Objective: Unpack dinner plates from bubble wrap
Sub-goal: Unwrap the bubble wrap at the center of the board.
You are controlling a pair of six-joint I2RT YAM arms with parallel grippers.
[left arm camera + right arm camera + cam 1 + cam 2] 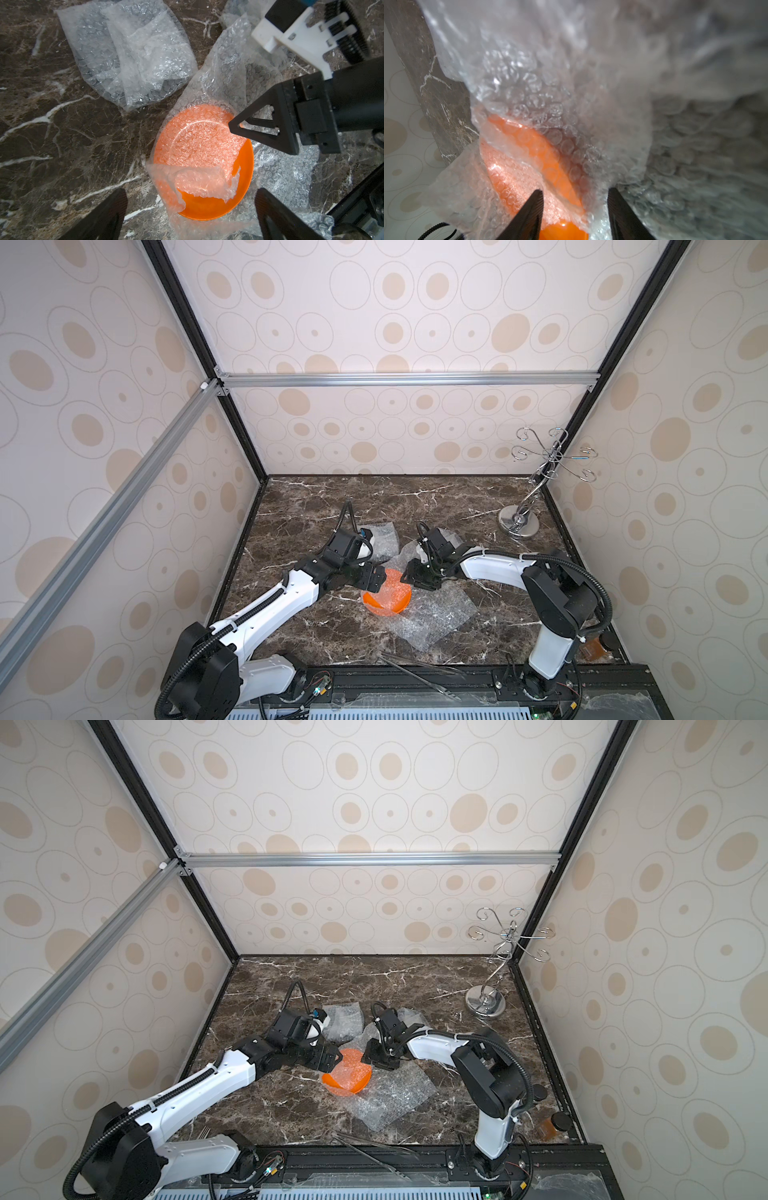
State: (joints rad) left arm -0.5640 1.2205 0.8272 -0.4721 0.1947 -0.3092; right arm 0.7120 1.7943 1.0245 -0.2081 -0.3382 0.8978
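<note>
Clerk: Casing?
Inspector: The left arm (270,605) and right arm (490,568) wore white shells between black joint housings; small dark screw holes dotted the left shell.
Clerk: Cabling?
Inspector: Black corrugated conduit (600,587) ran along each arm, fastened with white zip ties.
Clerk: The ends?
Inspector: The left gripper (190,190) had black fingers (108,214). The right gripper (575,197) showed a black finger (270,141) built as an open triangular frame, with a white bracket (301,37) and a black ribbed block (349,31) behind it.
</note>
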